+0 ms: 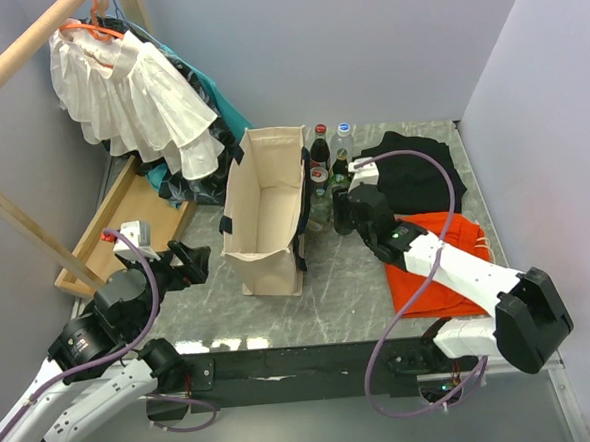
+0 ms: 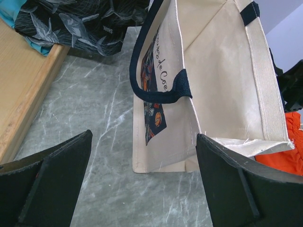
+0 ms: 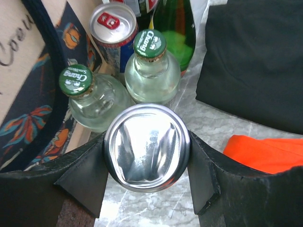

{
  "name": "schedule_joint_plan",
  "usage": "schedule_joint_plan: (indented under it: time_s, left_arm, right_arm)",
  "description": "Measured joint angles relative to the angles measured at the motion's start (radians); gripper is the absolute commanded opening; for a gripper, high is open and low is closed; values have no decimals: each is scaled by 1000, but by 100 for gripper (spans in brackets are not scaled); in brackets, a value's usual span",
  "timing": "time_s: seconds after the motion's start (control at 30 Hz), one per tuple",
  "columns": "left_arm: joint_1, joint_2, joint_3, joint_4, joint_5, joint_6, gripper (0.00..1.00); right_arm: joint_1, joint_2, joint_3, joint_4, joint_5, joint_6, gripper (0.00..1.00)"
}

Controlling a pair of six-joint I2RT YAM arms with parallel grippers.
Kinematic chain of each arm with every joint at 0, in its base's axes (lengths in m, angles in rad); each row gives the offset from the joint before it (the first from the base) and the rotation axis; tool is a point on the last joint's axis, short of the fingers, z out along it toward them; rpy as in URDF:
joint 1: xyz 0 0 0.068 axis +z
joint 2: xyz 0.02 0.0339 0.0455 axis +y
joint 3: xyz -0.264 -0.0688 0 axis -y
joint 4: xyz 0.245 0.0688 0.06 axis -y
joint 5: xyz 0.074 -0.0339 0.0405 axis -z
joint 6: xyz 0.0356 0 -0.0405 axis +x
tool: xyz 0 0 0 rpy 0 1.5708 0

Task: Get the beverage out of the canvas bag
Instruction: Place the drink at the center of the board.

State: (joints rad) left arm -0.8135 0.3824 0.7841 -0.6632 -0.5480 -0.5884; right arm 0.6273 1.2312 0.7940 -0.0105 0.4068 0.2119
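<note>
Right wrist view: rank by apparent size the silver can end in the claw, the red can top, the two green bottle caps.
1. Silver can end, though it is nearest the camera, which inflates it.
2. Red can top.
3. Left green cap and right green cap: look alike, unranked.

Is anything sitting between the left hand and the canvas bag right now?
Nothing visible. Only bare marble table lies between the open left hand and the canvas bag; the wooden tray sits off to one side.

The canvas bag is matt woven cloth. The surface looks like glossy grey marble. The can is shiny metal, and the 2 bottles are clear glass.
</note>
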Motion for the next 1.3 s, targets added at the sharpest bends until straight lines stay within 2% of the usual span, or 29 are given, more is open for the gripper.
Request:
schedule_joint_plan:
  time_s: [0.47,1.3]
  left_arm:
    - [0,0,0,0,-8,-3,96]
    - [0,1,0,0,-11,-3,96]
  right_arm:
    - [0,97,-2,68,-2,2,0]
    - [-10,149,-50,175,6,35,1]
